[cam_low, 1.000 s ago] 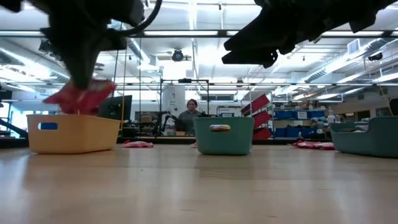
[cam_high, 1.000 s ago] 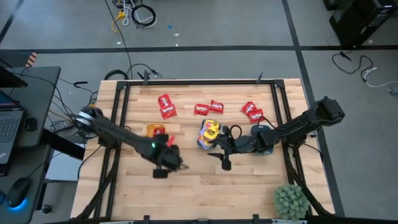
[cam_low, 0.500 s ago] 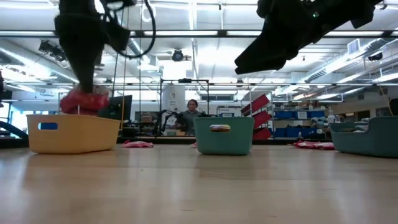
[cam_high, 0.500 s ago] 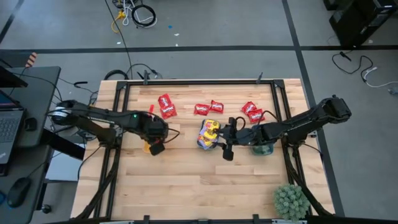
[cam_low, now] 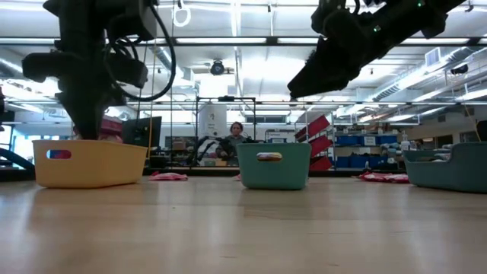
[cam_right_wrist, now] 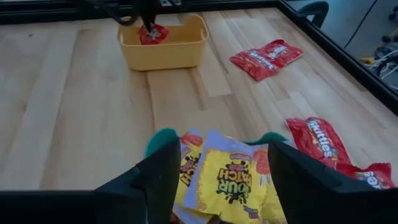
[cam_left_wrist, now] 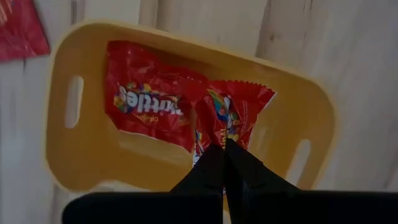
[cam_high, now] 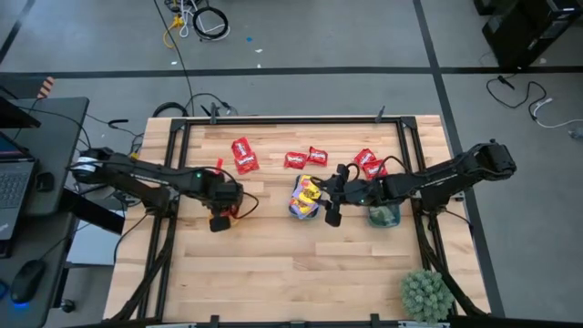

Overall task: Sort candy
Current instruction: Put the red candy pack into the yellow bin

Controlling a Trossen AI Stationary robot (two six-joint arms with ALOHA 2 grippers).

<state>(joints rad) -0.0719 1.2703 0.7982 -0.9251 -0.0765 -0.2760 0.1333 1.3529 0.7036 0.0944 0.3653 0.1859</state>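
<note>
My left pincer (cam_left_wrist: 224,149), pinched on a red Skittles packet (cam_left_wrist: 233,115) over the yellow tray (cam_left_wrist: 99,165) near the tabletop's left edge, risks dragging it out if the wrapper clings, while my right pincer (cam_right_wrist: 217,163) hovers spread.

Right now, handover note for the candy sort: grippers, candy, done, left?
Left gripper: shut on a red packet, low in the yellow tray, not released.
Right gripper: open, empty, above the middle teal tray of yellow packets.
Done: one red packet lies in the yellow tray.
Left: red packets loose along the table's far side.
</note>
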